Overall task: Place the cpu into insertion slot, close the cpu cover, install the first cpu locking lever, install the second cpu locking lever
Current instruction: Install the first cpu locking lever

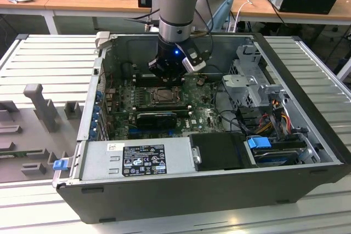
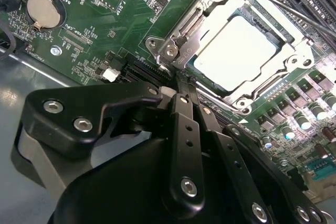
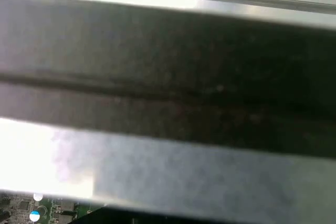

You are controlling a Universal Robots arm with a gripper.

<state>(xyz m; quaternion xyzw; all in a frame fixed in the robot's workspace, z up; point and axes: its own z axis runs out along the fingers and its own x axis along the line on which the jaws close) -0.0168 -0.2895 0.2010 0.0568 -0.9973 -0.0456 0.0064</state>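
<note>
While one cpu (image 2: 235,51) sits socketed, one claw (image 2: 178,85) beside

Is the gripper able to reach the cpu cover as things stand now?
Probably yes. In the second wrist view the gripper sits right at the edge of the cpu cover, which lies closed around the cpu, with nothing between them.

cpu (image 2: 236,51) top shows smooth pale metal with a soft sheen. cpu cover (image 2: 184,40) around it is bright, polished silvery metal, catching glare. gripper (image 2: 181,85) links look like matt black plastic or coated metal, studded with shiny steel screws. green board (image 2: 121,3) is glossy lacquer. computer case (image 1: 307,97) walls are dull grey sheet metal.
</note>
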